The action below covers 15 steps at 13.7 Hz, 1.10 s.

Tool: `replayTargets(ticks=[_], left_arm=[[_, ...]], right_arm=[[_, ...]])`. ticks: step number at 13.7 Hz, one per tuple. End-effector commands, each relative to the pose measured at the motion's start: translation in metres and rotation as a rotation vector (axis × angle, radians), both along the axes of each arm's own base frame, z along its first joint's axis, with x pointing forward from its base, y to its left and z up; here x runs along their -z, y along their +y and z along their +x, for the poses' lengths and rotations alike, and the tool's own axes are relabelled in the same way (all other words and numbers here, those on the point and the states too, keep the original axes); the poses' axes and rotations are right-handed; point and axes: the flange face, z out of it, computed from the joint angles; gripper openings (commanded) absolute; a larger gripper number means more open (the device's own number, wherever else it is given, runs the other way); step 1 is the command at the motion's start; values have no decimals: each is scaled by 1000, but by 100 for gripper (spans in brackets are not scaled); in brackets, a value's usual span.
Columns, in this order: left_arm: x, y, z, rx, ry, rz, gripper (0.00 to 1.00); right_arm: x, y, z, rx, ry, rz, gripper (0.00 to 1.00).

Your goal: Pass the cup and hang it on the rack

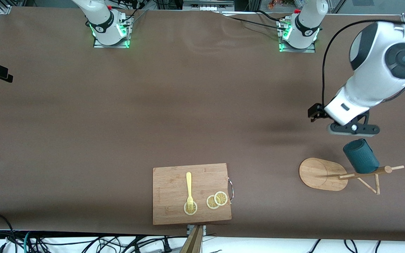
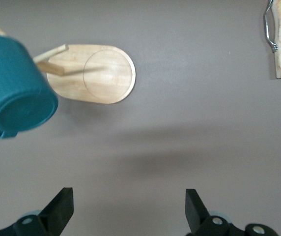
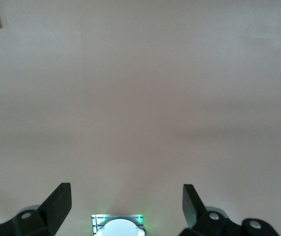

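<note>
You get even, diffuse overhead light across the brown table (image 1: 118, 116), with no glare and only soft, smeared shadows, the darkest of them on the cloth under the left arm (image 1: 374, 77) and a broad faint band in the left wrist view. The green lamps at the arm bases (image 1: 109, 35) throw small coloured spots onto the cloth. In the left wrist view the cup (image 2: 15, 86) is close and blurred at its edges, while the rack (image 2: 94, 73) base stays fairly sharp; the right wrist view is flat and dim-toned.
</note>
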Motion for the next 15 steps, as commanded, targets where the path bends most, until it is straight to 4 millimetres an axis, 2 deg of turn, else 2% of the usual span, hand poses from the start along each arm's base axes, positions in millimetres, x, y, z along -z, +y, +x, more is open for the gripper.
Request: replayTargets(ticks=[1, 4, 6, 7, 9, 10, 15], left_arm=[[-9, 21, -8, 124, -17, -37, 100], [-34, 14, -6, 129, -49, -37, 100], [-50, 29, -10, 96, -69, -26, 100], [-52, 36, -11, 73, -67, -34, 100], [-58, 35, -16, 8, -66, -70, 100], [-57, 43, -17, -7, -55, -65, 100], [-63, 33, -24, -47, -26, -59, 100]], right_arm=[[0, -2, -2, 1, -7, 14, 100], [0, -2, -2, 1, -7, 14, 100], [0, -1, -2, -1, -7, 14, 100], [0, -1, -2, -1, -7, 14, 100], [0, -2, -2, 1, -7, 14, 100], [0, -2, -1, 1, -9, 13, 100], [0, -1, -2, 1, -7, 15, 100]])
